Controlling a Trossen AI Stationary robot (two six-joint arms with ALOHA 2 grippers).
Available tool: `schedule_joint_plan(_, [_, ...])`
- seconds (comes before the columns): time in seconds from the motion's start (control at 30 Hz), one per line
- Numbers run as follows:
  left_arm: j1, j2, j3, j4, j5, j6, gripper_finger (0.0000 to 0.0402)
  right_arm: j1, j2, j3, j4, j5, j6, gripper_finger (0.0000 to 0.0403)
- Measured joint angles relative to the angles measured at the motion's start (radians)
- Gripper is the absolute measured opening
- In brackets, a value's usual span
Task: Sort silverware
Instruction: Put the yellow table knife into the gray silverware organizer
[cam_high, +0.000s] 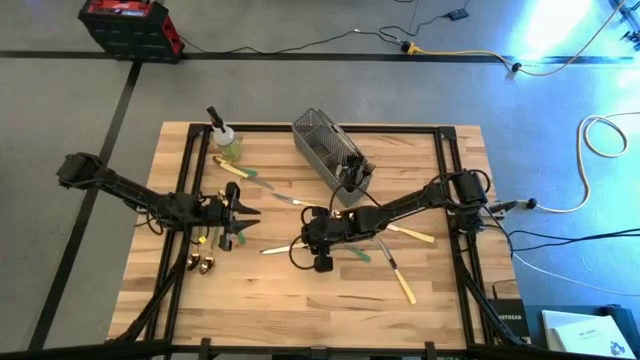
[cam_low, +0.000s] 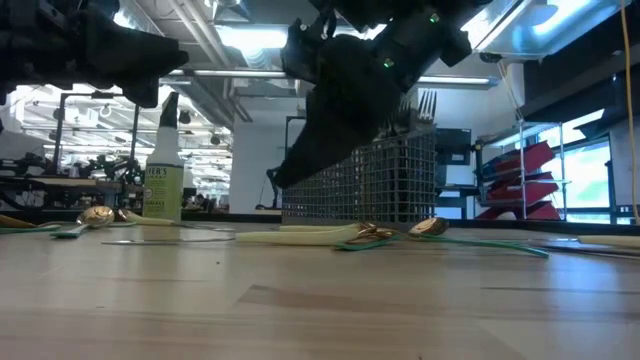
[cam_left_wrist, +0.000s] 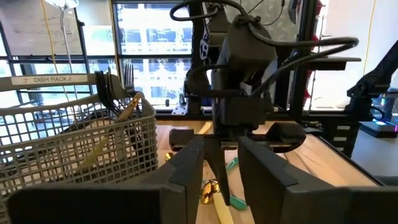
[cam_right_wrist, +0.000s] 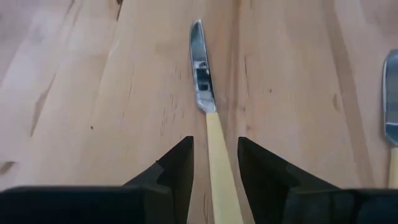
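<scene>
Your target is a cream-handled knife with a shiny steel blade (cam_right_wrist: 205, 118), lying flat on the pale wooden bench (cam_high: 440, 310) near its middle. The right claw (cam_right_wrist: 214, 163) straddles the handle, fingers apart on either side, seemingly not yet gripping. Centre the handle, then close low. The left claw (cam_high: 238, 213) waits beside it, fingers slightly apart. The grey wire-mesh caddy (cam_high: 325, 150) stands beyond.

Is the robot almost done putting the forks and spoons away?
Not yet. A few dark forks stand in the mesh caddy. The right gripper straddles a cream-handled knife lying on the table. The left gripper waits nearby. Several pieces, like the green-handled piece, lie loose on the table.
</scene>
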Motion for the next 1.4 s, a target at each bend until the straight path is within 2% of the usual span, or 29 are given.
schedule_joint_plan(0.2, [0.0,0.0,0.0,-0.001,0.0,0.0,0.0086,0.002,0.032,0.008,-0.008,-0.002,0.001,0.0107])
schedule_joint_plan(0.3, [0.0,0.0,0.0,-0.001,0.0,0.0,0.0086,0.002,0.08,0.055,-0.021,-0.004,0.001,0.0107])
schedule_joint_plan(0.5, [0.0,0.0,0.0,0.0,-0.001,0.0,0.0086,0.001,0.135,0.172,-0.177,0.034,0.001,0.0115])
schedule_joint_plan(0.67, [0.0,0.0,0.0,-0.001,-0.001,0.006,0.0086,-0.001,0.135,0.175,-0.215,0.034,0.031,0.0124])
schedule_joint_plan(1.2, [0.003,0.0,0.0,0.0,-0.004,0.007,0.0086,-0.019,0.18,0.176,-0.19,0.018,0.054,0.0124])
schedule_joint_plan(1.4, [0.003,0.0,0.0,-0.001,-0.004,0.008,0.0086,-0.018,0.18,0.177,-0.204,0.003,0.055,0.01])
